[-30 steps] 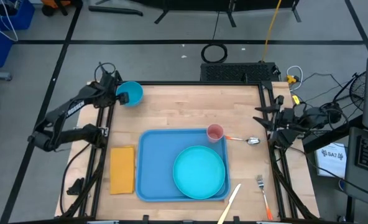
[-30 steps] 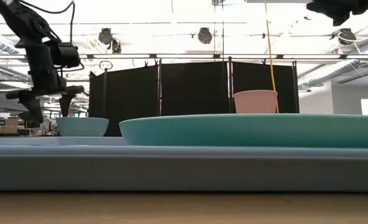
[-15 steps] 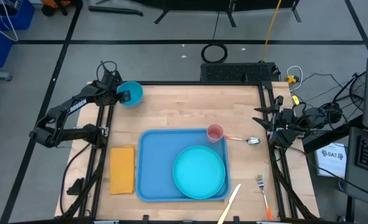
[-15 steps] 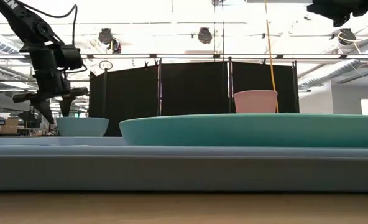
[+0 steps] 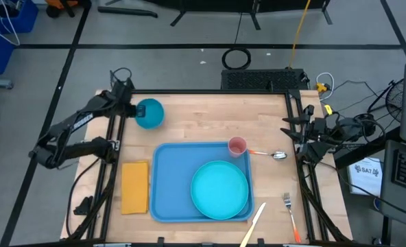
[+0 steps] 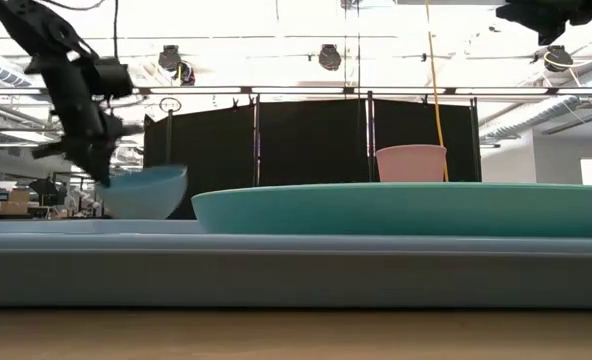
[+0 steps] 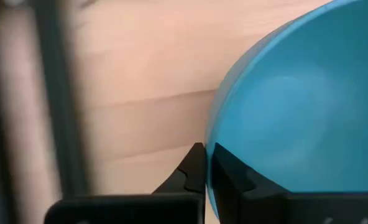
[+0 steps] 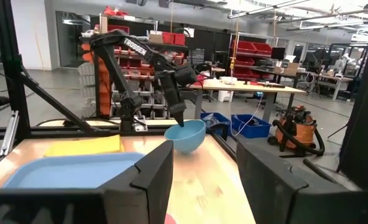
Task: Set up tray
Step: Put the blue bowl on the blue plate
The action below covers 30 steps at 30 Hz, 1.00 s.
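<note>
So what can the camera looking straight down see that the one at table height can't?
Only the overhead view shows the orange napkin, the spoon and the fork. Only the table-height view shows the blue bowl tilted. Both show the left pincer shut on the bowl's rim, the tray, the turquoise plate and the pink cup.

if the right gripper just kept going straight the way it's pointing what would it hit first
Probably nothing close. The right gripper, open at the table's right edge, points across bare table. Farther along sit the bowl and the left gripper holding it, though depth is unclear.
</note>
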### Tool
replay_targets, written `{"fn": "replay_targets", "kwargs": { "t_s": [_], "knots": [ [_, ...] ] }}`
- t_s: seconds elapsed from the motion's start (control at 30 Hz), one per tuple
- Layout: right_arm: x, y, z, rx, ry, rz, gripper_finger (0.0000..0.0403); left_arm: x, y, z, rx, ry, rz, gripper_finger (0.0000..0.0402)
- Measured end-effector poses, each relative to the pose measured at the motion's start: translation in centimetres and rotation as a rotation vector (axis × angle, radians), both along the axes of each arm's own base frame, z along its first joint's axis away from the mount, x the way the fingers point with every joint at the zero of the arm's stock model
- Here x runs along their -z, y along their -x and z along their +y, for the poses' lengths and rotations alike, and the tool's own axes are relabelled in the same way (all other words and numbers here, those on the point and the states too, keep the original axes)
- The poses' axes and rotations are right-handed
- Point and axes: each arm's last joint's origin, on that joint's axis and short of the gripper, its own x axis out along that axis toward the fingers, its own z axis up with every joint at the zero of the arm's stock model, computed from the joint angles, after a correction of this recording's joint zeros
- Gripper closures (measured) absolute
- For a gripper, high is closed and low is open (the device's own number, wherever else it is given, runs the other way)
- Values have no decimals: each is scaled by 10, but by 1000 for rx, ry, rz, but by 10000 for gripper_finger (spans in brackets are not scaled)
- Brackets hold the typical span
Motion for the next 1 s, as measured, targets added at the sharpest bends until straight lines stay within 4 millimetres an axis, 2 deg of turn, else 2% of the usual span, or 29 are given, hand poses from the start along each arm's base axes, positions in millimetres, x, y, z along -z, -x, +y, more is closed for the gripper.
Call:
{"fn": "replay_targets", "kwargs": {
  "t_s": [0.1, 0.23, 0.37, 0.57, 0.67, 0.83, 1.0],
  "knots": [
    [0, 0, 0, -1, -15, -4, 236, -16, -11, -15, 127, -62, -141, 393],
    [0, 0, 0, 2, -16, -5, 236, -36, -31, -46, 334, -88, -347, 393],
    [-1, 0, 0, 4, -22, -18, 236, -43, -55, -83, 517, -51, -419, 394],
    [-2, 0, -1, 29, -26, -20, 236, -63, -97, -138, 720, -58, -414, 394],
    [-2, 1, -2, 58, -30, -21, 236, -76, -126, -161, 808, -56, -392, 394],
    [-3, 1, -2, 56, -37, -33, 236, -75, -185, -185, 941, 6, -308, 394],
    [-3, 1, -2, 54, -38, -34, 236, -66, -240, -195, 1079, 51, -214, 394]
  ]
}}
